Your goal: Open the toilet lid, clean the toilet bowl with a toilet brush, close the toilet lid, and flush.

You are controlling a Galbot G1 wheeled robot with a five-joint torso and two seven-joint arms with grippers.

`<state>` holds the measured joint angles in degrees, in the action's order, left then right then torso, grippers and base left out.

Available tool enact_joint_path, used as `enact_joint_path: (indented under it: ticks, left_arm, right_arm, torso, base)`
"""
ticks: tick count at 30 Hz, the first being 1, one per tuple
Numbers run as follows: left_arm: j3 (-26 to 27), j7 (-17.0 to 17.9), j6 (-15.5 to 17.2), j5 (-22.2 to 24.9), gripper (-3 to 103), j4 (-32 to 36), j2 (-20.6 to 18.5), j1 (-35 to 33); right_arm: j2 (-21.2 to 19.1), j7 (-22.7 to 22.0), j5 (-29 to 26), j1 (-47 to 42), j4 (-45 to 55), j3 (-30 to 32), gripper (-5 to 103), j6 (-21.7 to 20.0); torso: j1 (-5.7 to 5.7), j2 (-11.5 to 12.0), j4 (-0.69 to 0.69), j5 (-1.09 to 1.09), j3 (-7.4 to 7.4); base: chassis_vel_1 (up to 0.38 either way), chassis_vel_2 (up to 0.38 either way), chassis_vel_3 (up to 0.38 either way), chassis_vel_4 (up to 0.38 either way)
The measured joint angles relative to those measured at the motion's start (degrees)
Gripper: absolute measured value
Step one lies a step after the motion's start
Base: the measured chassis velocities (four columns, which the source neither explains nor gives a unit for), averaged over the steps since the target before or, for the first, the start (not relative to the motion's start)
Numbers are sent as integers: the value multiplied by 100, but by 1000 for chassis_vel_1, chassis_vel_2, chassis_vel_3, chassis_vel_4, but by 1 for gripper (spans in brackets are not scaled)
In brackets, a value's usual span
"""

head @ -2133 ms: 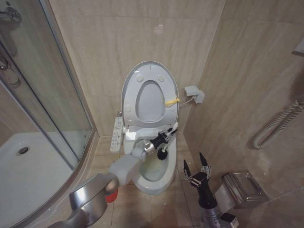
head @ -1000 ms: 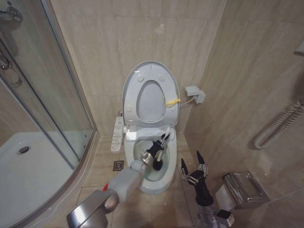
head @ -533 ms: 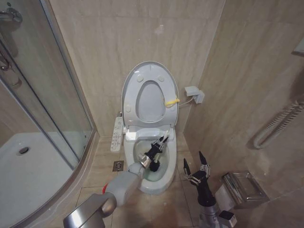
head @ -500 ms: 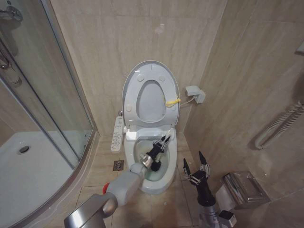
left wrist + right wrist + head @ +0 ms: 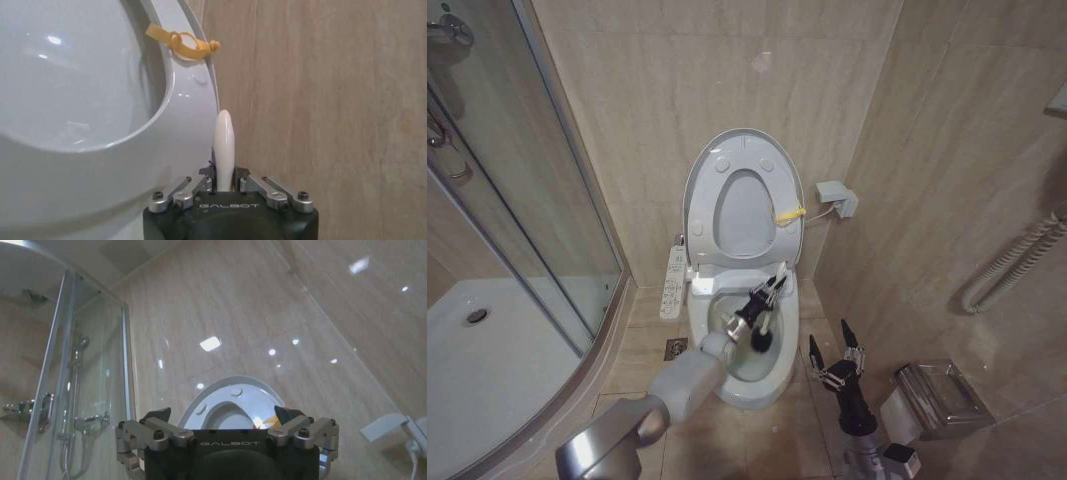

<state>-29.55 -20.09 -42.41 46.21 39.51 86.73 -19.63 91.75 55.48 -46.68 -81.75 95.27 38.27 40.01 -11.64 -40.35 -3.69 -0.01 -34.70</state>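
Note:
The toilet lid [image 5: 712, 170] stands raised against the back wall, its yellow tag [image 5: 788, 213] at the right edge, with the white ring seat up against it. My left gripper [image 5: 764, 300] reaches over the toilet bowl [image 5: 727, 385] and is shut on the toilet brush [image 5: 767, 325]; the white handle slants up toward the lid and the dark head [image 5: 762, 344] hangs inside the bowl. The left wrist view has the handle tip [image 5: 223, 145] sticking out between the shut fingers, beside the lid [image 5: 187, 125] and tag [image 5: 181, 43]. My right gripper [image 5: 831, 350] waits open, pointing up, right of the bowl.
A glass shower enclosure [image 5: 517, 200] with a white tray [image 5: 477, 370] fills the left. A control panel [image 5: 672, 282] sits left of the bowl. On the right wall hang a white box [image 5: 837, 197], a metal paper holder [image 5: 937, 398] and a coiled cord [image 5: 1012, 262].
My left gripper has swept the brush around inside the bowl, dipping lower and then rising slightly toward the back right. The right arm has barely shifted.

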Motion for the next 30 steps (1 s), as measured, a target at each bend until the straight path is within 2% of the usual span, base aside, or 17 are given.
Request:
enact_joint_path:
  ticks: [1, 2, 4, 5, 7, 8, 13, 19, 22, 27, 30]
  left_arm:
    - [0, 0, 0, 0, 19, 0, 0, 0]
    - [-76, 219, 157, -41, 19, 168, -79, 30]
    - [-302, 879, 676, -105, 19, 687, -356, 104]
    - [-302, 879, 676, -105, 19, 687, -356, 104]
    - [-442, 1313, 1334, -109, 19, 1156, -600, 73]
    - [-483, 1397, 1582, -121, 19, 1249, -675, 19]
    - [-476, 1133, 1711, -407, 19, 929, -712, -86]
    - [-345, 1146, 1703, -406, 19, 978, -678, -101]
    - [-279, 1039, 1552, -315, 19, 954, -581, -37]
    - [-228, 635, 1213, -380, 19, 354, -562, -289]
    - [-228, 593, 1178, -376, 19, 360, -592, -317]
  right_arm:
    - [0, 0, 0, 0, 0, 0, 100, 0]
    - [-19, -12, 0, 3, -19, -16, 100, 0]
    - [-99, -49, -18, 28, -100, -56, 100, 0]
    - [-99, -49, -18, 28, -100, -56, 100, 0]
    - [-171, -48, -62, 69, -187, -59, 100, 1]
    - [-201, -43, -101, 113, -238, -61, 100, 2]
    - [-248, -27, -173, 252, -381, -97, 100, 4]
    - [-286, -7, -186, 451, -575, -186, 100, 5]
    - [-282, -5, -186, 564, -655, -244, 100, 4]
    - [-298, 17, -210, 582, -695, -274, 100, 6]
    - [-307, 20, -218, 577, -690, -275, 100, 6]
  torso:
    - [0, 0, 0, 0, 0]
    - [0, 0, 0, -1, 0]
    - [0, 0, 3, 2, 1]
    - [0, 0, 3, 2, 1]
    - [1, -1, 4, 1, 1]
    - [1, -1, 2, 1, 2]
    - [1, -1, 2, 0, 1]
    - [1, -1, 4, 1, 1]
    - [1, -2, -2, 0, 2]
    - [1, -2, 5, -1, 2]
    - [2, -3, 1, -2, 4]
  base:
    - [0, 0, 0, 0]
    - [0, 0, 0, 0]
    - [0, 0, 0, 0]
    - [0, 0, 0, 0]
    - [0, 0, 0, 0]
    - [0, 0, 0, 0]
    - [0, 0, 0, 0]
    - [0, 0, 0, 0]
    - [0, 0, 0, 0]
    - [0, 0, 0, 0]
    - [0, 0, 0, 0]
